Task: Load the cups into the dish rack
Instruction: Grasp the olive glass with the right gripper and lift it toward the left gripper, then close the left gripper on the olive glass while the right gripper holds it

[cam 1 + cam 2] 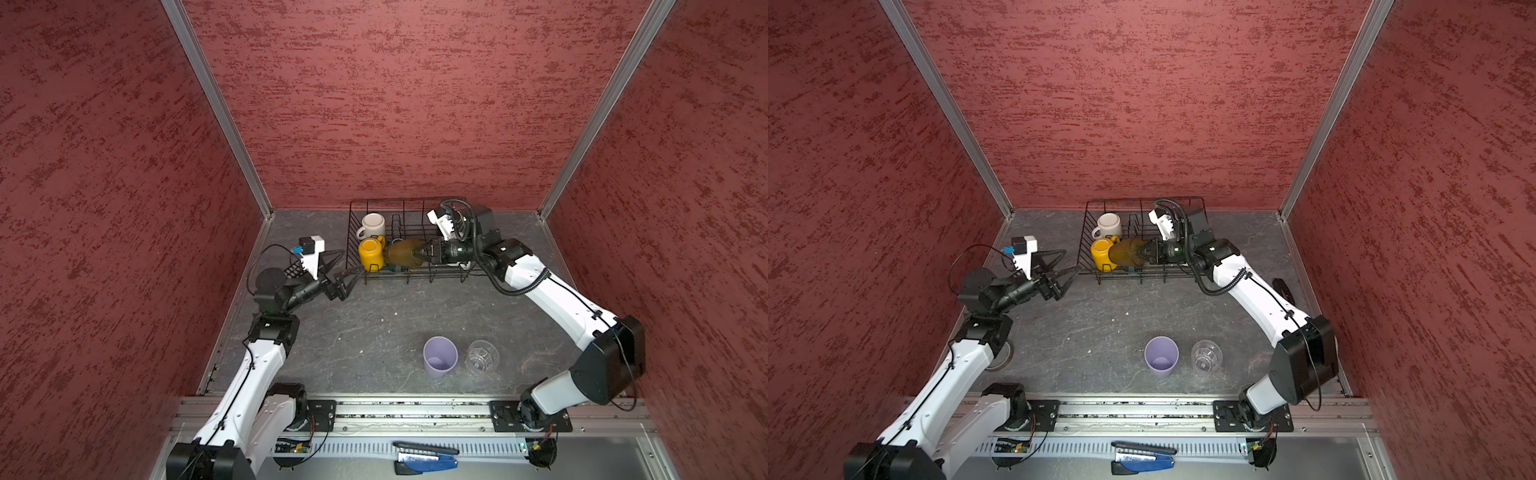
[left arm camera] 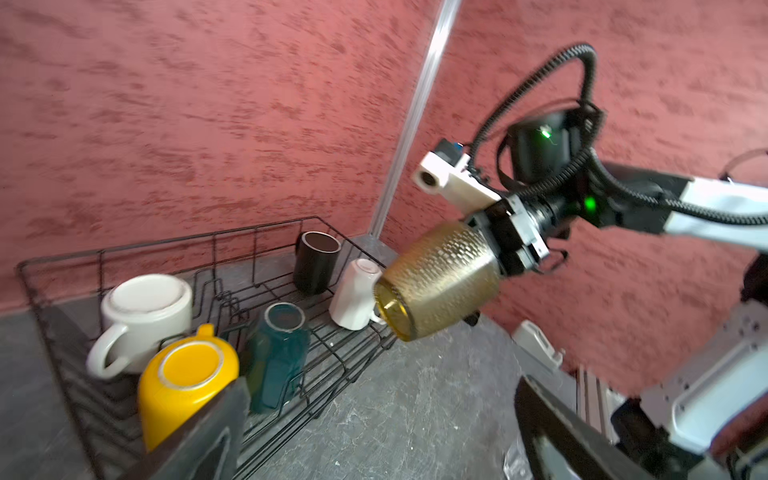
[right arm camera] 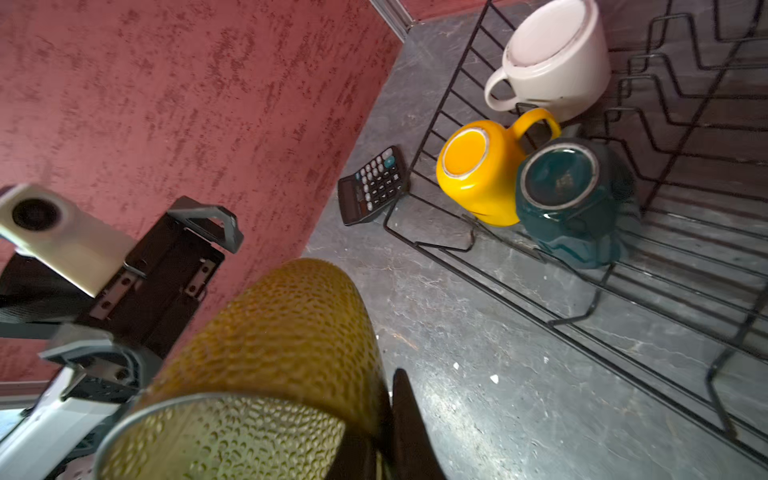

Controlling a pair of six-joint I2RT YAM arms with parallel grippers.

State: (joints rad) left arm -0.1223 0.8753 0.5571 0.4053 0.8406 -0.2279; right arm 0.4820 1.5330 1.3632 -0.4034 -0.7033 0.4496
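Right tool (image 1: 420,254) pinches the olive tumbler (image 1: 401,253) by its rim, sideways over the dish rack (image 1: 415,202), base toward the yellow mug (image 1: 371,252). Left tool (image 1: 351,262) — spread — sits just outside the rack's left end. Open bench (image 1: 374,324) lies in front. Only the left wrist view shows the black mug (image 2: 316,262).

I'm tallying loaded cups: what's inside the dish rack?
Inside the dish rack: white mug, yellow mug, teal mug, black mug, second white mug. The olive tumbler covers part of that last one.
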